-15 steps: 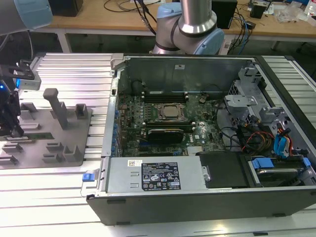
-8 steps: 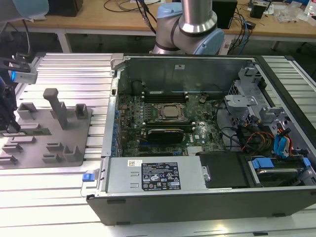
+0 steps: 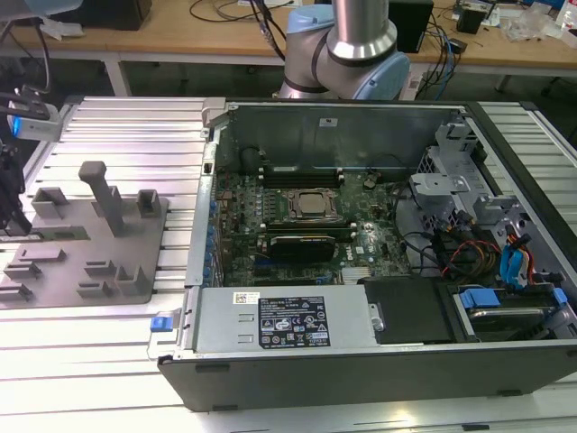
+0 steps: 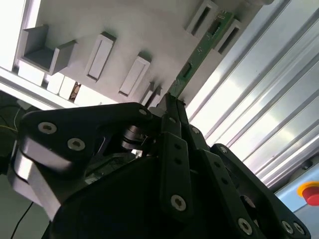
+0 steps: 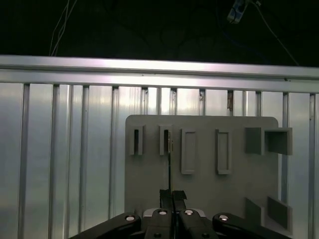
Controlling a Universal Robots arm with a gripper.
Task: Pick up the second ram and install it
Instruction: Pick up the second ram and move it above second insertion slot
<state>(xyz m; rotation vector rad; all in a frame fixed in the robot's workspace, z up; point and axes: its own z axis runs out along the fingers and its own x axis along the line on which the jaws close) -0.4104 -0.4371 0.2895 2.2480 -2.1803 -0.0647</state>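
The second ram (image 4: 199,50) is a narrow green board stick, and in the first wrist view it shows edge-on as a thin dark line (image 5: 170,169). My gripper (image 4: 168,102) is shut on its near end, black fingers pressed together (image 5: 172,195). The stick's far end reaches a slot of the grey holder plate (image 5: 209,194), between two raised slot blocks (image 4: 199,20). I cannot tell whether the stick still touches that slot. In the exterior view the gripper (image 3: 11,194) hangs at the far left, over the holder plate (image 3: 63,271).
An open computer case (image 3: 361,379) fills the exterior view's middle and right, with its motherboard, processor (image 3: 313,206) and memory slots (image 3: 302,173) exposed. The arm's base (image 3: 347,50) stands behind the case. Everything rests on a ribbed aluminium table (image 3: 90,352).
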